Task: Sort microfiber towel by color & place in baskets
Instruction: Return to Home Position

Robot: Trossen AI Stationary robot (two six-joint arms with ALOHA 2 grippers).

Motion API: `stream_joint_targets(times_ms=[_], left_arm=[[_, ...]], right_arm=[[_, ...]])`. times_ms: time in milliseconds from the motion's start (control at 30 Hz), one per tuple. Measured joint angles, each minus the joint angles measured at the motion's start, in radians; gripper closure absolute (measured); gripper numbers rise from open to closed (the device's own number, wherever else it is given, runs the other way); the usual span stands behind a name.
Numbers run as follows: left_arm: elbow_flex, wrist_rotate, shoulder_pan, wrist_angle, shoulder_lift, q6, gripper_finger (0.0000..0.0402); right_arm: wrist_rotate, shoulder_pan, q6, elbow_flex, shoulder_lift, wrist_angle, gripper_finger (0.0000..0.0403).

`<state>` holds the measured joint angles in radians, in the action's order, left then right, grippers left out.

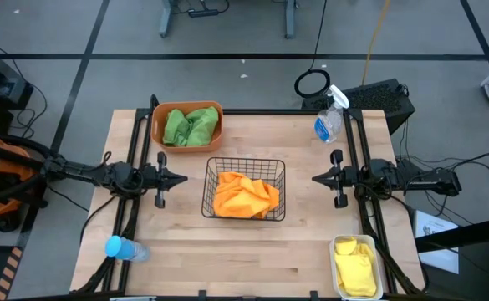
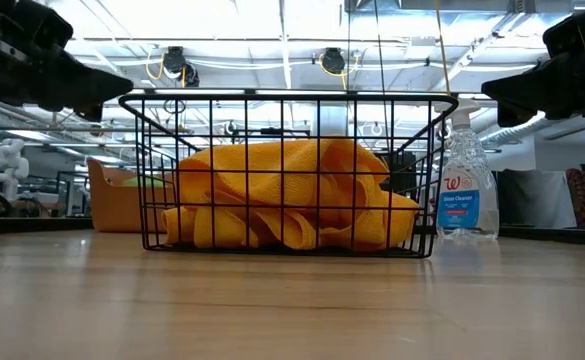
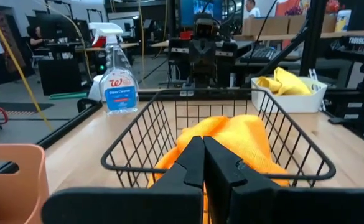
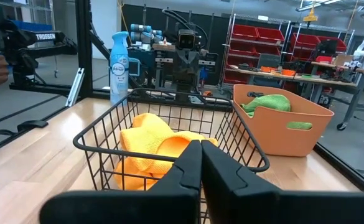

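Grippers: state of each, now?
Left gripper: closed, holding nothing.
Right gripper: closed, holding nothing.

There's a red script "W" on the clear spray bottle (image 2: 467, 195), and the blue label under it reads "Glass Cleaner". "TROSSEN" stands in white letters on a dark bar (image 3: 361, 41) in the left wrist view, and again on a like bar (image 4: 45, 36) in the right wrist view. The blue-capped bottle (image 4: 119, 62) carries print too small to read.
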<state>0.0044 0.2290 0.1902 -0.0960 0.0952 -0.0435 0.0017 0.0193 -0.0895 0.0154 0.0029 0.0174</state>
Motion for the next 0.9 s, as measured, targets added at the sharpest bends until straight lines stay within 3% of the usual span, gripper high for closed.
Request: stream_joint_targets(times_ms=[267, 633, 900], left_arm=[[0.0, -0.013, 0.0, 0.045, -0.094, -0.027, 0.0401], [0.0, -0.042, -0.005, 0.055, -0.095, -0.041, 0.0401], [0.001, -0.065, -0.086, 0.06, -0.095, -0.017, 0.0401]], right_arm=[[0.0, 0.0, 0.0, 0.0, 0.0, 0.0, 0.0403], [0.001, 0.0, 0.0, 0.0, 0.0, 0.0, 0.0403], [0.001, 0.0, 0.0, 0.0, 0.0, 0.0, 0.0403]])
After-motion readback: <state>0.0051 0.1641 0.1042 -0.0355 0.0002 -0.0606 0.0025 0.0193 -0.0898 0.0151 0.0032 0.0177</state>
